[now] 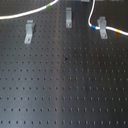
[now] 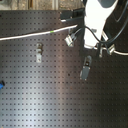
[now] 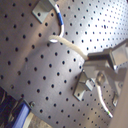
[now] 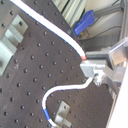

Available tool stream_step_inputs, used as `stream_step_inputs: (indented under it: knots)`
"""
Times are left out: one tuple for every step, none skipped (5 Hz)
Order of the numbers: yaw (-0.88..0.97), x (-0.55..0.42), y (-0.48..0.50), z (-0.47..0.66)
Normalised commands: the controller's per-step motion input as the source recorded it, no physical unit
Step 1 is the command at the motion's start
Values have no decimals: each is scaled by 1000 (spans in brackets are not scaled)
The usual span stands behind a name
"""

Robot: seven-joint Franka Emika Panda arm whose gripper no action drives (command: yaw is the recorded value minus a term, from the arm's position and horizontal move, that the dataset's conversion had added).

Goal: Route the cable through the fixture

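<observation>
Gripper [image 4: 91, 69] is pinching the cable [image 1: 30, 14] up by the board's [image 1: 65, 85] far edge. From there the cable loops down past a blue band [image 1: 93, 28] to 1 of 3 clips [image 1: 102, 27].

Readable text: none in any view
Labels, brands, numbers: none legible on the bench [image 1: 65, 90], its fixtures or the cable [image 1: 25, 14]
</observation>
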Motion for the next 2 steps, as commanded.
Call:
stream_step_inputs:
  knots:
    - [-166,-119,-16,396]
    - [-271,-286,152,348]
